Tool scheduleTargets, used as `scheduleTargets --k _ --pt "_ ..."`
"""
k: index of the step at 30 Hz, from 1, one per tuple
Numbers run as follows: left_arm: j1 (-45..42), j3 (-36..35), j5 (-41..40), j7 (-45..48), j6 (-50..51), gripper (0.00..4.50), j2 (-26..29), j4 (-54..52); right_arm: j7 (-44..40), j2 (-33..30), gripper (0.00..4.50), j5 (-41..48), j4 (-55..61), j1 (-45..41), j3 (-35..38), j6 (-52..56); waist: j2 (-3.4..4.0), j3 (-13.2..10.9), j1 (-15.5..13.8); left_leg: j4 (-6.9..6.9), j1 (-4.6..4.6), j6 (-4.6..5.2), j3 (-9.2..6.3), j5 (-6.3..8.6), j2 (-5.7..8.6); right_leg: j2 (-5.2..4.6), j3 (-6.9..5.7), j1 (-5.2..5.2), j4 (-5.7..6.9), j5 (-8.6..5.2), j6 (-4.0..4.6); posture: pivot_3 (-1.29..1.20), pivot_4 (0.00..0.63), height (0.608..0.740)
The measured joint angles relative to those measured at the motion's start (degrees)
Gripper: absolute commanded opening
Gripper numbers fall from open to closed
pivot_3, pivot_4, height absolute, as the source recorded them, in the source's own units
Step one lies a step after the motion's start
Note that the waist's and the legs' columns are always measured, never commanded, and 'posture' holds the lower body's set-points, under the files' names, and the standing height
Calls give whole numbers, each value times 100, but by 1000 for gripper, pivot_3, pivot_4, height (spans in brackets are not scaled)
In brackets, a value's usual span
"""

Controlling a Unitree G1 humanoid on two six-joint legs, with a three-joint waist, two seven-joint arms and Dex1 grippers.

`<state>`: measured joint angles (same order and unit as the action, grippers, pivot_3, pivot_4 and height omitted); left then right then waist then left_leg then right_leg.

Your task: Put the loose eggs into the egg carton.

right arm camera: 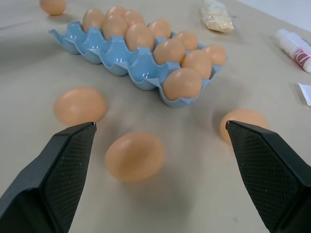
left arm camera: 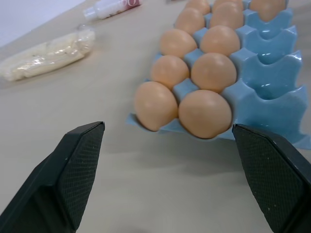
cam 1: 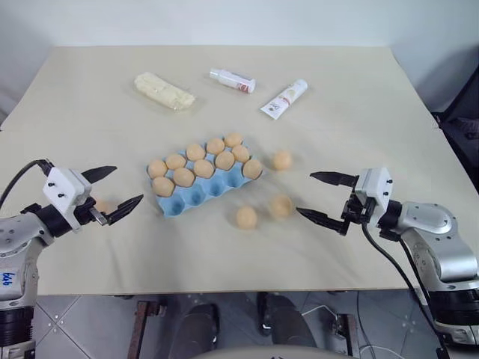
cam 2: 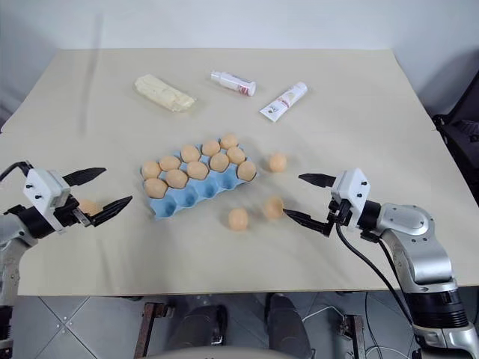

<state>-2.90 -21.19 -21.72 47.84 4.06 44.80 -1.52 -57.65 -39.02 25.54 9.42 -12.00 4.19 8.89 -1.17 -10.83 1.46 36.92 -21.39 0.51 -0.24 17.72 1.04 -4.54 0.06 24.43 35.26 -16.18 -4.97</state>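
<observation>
Left arm: reaches in level from the worktop's (cam 1: 359,112) left side, its left claw (cam 1: 112,192) turned toward the egg carton (cam 1: 196,196).
Left claw: spread wide, holding nothing; one loose egg (cam 2: 88,206) seems to lie between or just behind its fingers, partly hidden.
Right arm: comes in level from the right, its right claw (cam 1: 320,197) aimed left at the loose eggs.
Right claw: spread wide, empty.
Loose eggs: one (cam 1: 281,206) just beside the lower fingertip, one (cam 1: 246,218) nearer the carton's front, one (cam 1: 282,160) off the carton's right end.
Egg carton: mid-worktop, back two rows filled, front row bare but for one egg at its right end.
Open room: bare worktop along the near edge.
</observation>
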Motion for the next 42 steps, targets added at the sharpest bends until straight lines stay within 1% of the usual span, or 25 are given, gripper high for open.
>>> scheduleTargets --k 4,10,12,15,18,21,27,30,37,42 --pt "-1 25 -5 -4 1 4478 -138 -12 47 26 4500 -29 4 8 6 1 0 0 -3 4 -3 1 1 1 1 0 0 1 -1 0 -1 0 150 740" --pt "-7 421 -47 319 -44 4478 -246 -280 -147 -179 4500 -29 212 346 60 117 0 0 -26 10 -3 2 1 1 1 -1 1 -3 1 1 -2 0 150 740" --pt "-4 589 -2 524 -256 4478 -245 -289 -277 -260 4500 -90 234 399 -7 128 0 0 -25 13 -2 2 1 1 1 0 0 -3 3 1 -2 0 150 740" --pt "17 922 188 914 -770 4478 -230 -289 -398 -283 4500 -349 80 305 -389 110 0 0 13 13 3 2 8 1 1 1 7 -3 9 1 -2 0 150 740" --pt "97 1072 183 1293 -1038 4478 -221 -264 -469 -117 4500 -567 -392 24 -710 31 -1 0 26 14 9 2 13 0 0 2 10 -2 16 1 -1 0 150 740" --pt "115 1158 173 1572 -1132 4478 -186 -246 -525 223 4500 -787 -919 -444 -1007 -207 0 0 11 19 10 1 12 -2 0 3 9 -2 22 1 -1 0 150 740" --pt "164 1067 168 1597 -1128 4478 -153 -229 -524 608 4500 -1123 -1750 -894 -1179 -616 0 0 -7 18 5 4 11 0 2 2 7 -2 16 1 -1 0 150 740" --pt "269 1009 169 1513 -1117 4500 -154 -230 -506 802 3888 -1229 -2004 -961 -1253 -777 0 0 4 17 5 4 12 1 1 2 7 -1 15 1 -2 0 150 740" --pt "452 835 167 1208 -1085 4500 -177 -240 -400 1068 1462 -1283 -2200 -1065 -1272 -902 0 0 12 23 10 1 15 -2 1 4 9 0 32 1 -2 0 150 740" --pt "576 759 157 1039 -1049 4500 -219 -241 -356 1136 1462 -1280 -2161 -1068 -1272 -900 0 0 10 22 9 1 14 -3 2 3 9 0 32 1 -2 0 150 740"
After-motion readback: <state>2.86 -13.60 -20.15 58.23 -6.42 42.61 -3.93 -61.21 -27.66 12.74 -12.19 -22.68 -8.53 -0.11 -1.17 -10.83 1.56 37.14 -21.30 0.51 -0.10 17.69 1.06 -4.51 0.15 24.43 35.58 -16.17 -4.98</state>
